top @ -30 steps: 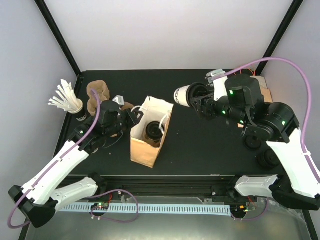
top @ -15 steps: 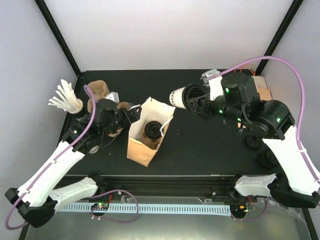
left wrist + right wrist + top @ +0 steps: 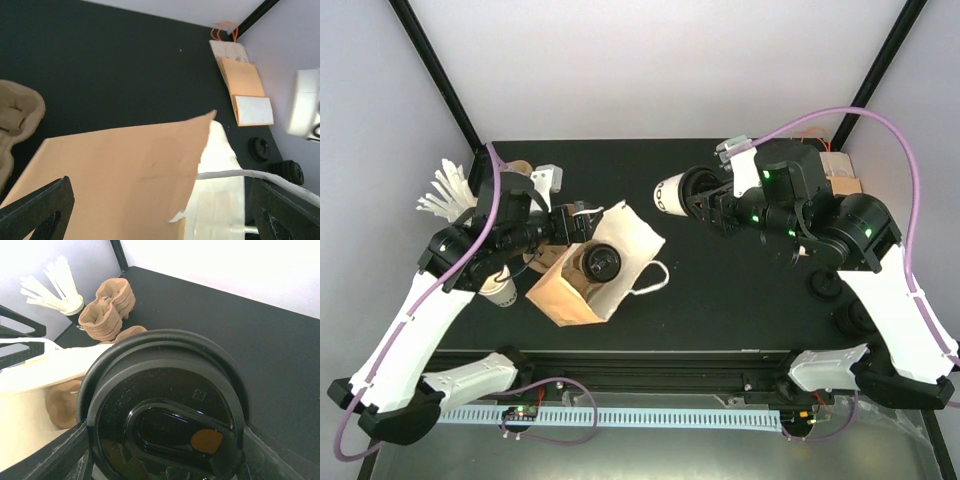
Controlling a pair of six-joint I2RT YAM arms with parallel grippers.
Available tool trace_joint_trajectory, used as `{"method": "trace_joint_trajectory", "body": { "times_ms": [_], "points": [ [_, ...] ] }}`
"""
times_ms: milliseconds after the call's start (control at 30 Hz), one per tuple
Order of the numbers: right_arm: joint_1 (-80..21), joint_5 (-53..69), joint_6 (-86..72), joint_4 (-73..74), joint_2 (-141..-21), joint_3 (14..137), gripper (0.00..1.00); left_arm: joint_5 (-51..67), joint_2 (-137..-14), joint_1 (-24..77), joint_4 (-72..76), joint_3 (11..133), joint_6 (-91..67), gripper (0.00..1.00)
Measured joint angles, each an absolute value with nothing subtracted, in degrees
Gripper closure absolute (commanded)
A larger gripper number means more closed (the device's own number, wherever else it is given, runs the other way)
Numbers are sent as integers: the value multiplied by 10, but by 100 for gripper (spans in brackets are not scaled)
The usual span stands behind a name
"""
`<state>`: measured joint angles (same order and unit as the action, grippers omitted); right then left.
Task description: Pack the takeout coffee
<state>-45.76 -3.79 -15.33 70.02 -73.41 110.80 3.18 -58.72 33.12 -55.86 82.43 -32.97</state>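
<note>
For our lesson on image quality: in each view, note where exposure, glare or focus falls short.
Top external: evenly lit, sharp. Left wrist: the white lining of the brown paper bag is blown out; the dark fingers look soft. Right wrist: the takeout coffee crowds the frame, faint sheen on its lid; the wall is overexposed.

Near the table's (image 3: 720,300) far-left corner I see a dark cup of white stirrers (image 3: 59,290) beside stacked brown pulp cup carriers (image 3: 107,310). Flat paper bags (image 3: 242,80) lie in the far-right corner, and black lids (image 3: 260,149) sit along the right edge.
</note>
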Motion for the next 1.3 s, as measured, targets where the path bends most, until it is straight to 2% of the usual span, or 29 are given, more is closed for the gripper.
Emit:
{"method": "trace_joint_trajectory", "body": {
  "times_ms": [67, 200, 367, 567, 767, 1067, 1300],
  "points": [
    [-457, -37, -153, 700, -737, 1110, 73, 55, -592, 310, -560, 815, -330, 2],
    [-456, -34, -153, 701, -744, 1111, 73, 111, -592, 259, -551, 769, -340, 21],
    [-454, -39, -153, 710, -744, 1111, 73, 196, -594, 244, -505, 726, -366, 36],
    [-422, -44, -149, 714, -722, 1094, 73, 271, -615, 248, -466, 728, -398, 42],
    [-380, -43, -138, 717, -696, 1069, 73, 288, -639, 293, -409, 728, -478, 59],
    [-332, -48, -117, 727, -682, 1050, 73, 251, -677, 402, -282, 731, -624, 62],
    [-303, -70, -103, 734, -674, 1050, 73, 186, -683, 416, -169, 720, -736, 58]
  ]
}}
